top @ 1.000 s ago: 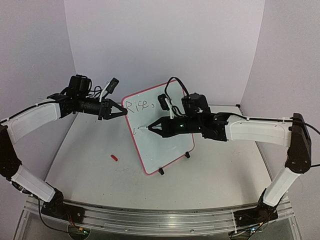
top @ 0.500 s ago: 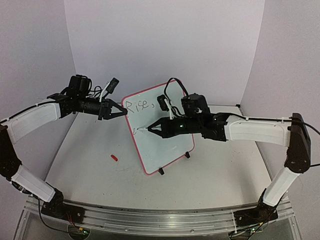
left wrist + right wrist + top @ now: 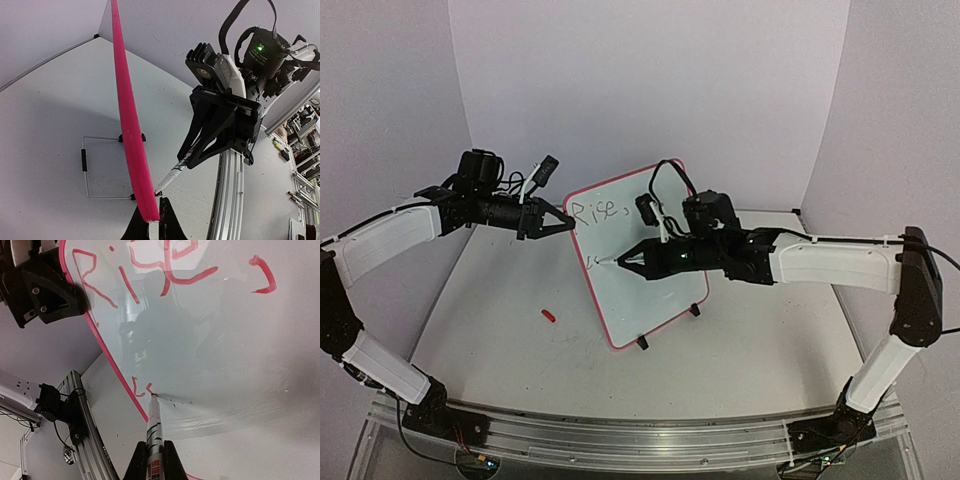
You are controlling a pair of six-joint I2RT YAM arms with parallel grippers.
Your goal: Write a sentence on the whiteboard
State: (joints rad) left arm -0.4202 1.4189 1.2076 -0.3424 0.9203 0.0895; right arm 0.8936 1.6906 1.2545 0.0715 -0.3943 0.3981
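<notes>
The whiteboard stands tilted mid-tabletop. The left gripper pinches its upper left rim. The right gripper is closed on the marker, its tip touching below "Rise," of the sentence. Excess pressure could slide the board or smear strokes.

The right gripper is found slightly lower than a second ago and is brought slightly farther from the left rim of the whiteboard. The tip of the marker is carried with it along the lower line. There the sentence is lengthened by one small fresh stroke, set just beside the first.
</notes>
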